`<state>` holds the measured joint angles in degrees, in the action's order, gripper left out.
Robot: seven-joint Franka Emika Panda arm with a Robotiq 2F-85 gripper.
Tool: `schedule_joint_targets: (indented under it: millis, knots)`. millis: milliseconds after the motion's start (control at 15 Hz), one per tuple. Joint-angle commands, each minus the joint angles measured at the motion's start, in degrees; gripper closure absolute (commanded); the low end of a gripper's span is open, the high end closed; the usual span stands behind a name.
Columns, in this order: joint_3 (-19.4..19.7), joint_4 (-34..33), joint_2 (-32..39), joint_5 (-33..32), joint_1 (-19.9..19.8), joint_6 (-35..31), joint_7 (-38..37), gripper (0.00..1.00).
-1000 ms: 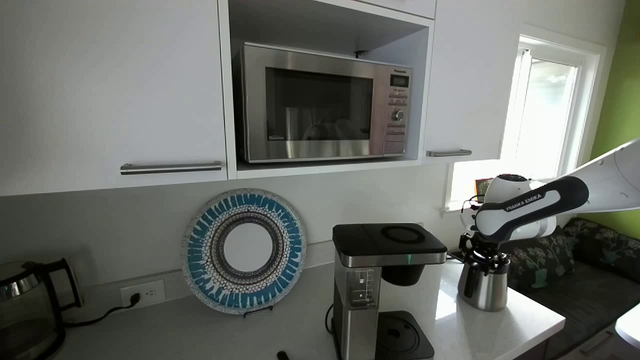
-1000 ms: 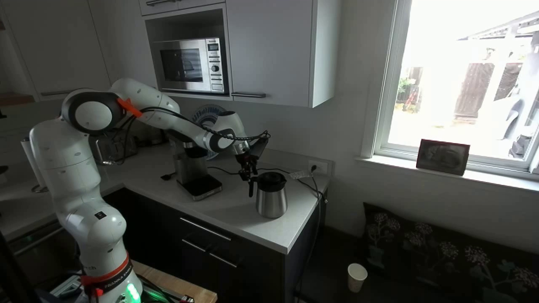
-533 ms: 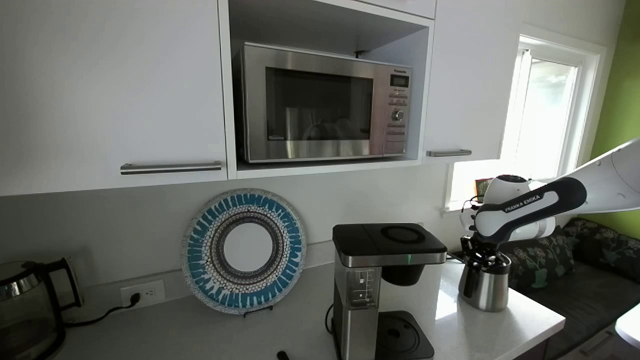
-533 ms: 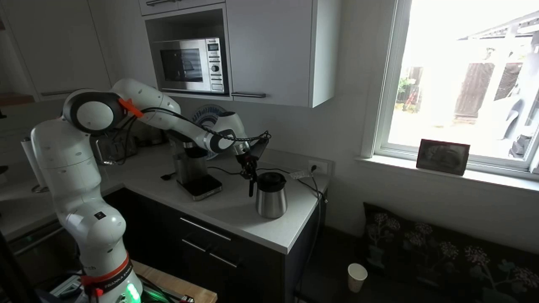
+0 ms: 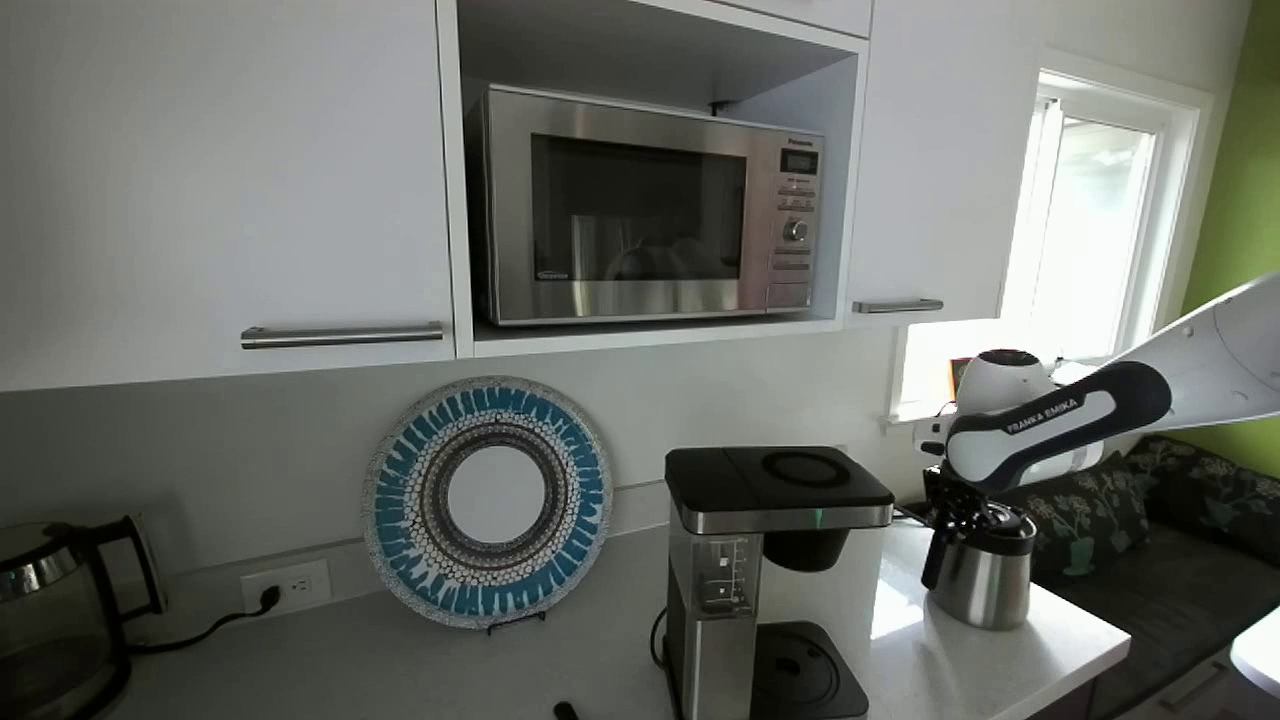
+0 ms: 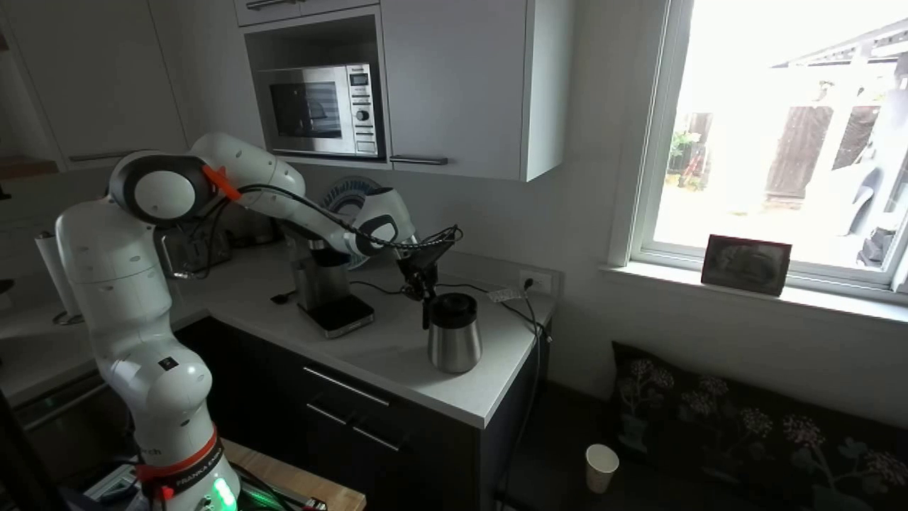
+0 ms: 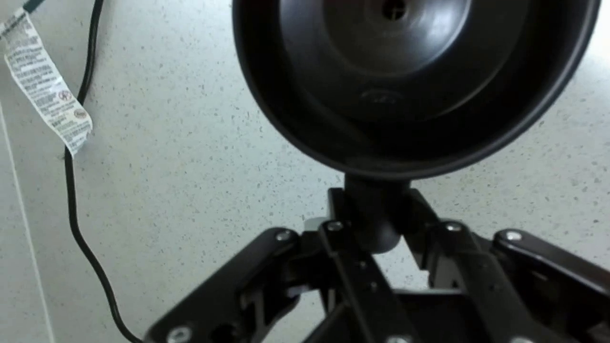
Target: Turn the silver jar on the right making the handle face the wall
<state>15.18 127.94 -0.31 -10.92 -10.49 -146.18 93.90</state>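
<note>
The gripper (image 7: 376, 209) has hold of one dark handle (image 7: 379, 233), its two fingers (image 7: 337, 207) closed against either side of it. The handle belongs to a single silver jar (image 6: 455, 345), upright near the end edge of the bench (image 6: 397, 355) and set back from the front corner; in both exterior views the handle is on the side toward the coffee machine (image 5: 715, 640). The jar is shiny steel, slightly wider at the base, and its black top dips like a bowl to a small central hole; what the body holds is hidden. One coffee machine stands farther from the end edge, with one clear tank (image 5: 724, 575) whose contents cannot be made out. One glass kettle (image 5: 55, 625) sits by the bench's back edge, too dark to read inside. One blue-patterned plate (image 5: 495, 435) stands before the white wall (image 5: 700, 400) at that edge. Above, one microwave (image 5: 640, 210) occupies an open cupboard niche, its window dark. Past the end edge, lower down, is one paper cup (image 6: 600, 472), contents unclear.
</note>
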Motion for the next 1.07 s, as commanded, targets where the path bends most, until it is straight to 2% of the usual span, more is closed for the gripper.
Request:
schedule_joint_targets:
  millis: [0, 267, 467, 1000]
  knots:
    - [-0.86, -2.81, 2.05, -6.7, -0.93, 2.96, -15.26, 0.92]
    - [-1.39, -5.44, 3.54, -12.58, -0.22, 8.71, -31.57, 0.92]
    - [-2.34, -7.55, 4.32, -10.58, -0.03, 14.07, -37.69, 0.92]
    - [-2.9, -13.29, 7.84, -5.03, -0.96, 16.4, -52.88, 0.92]
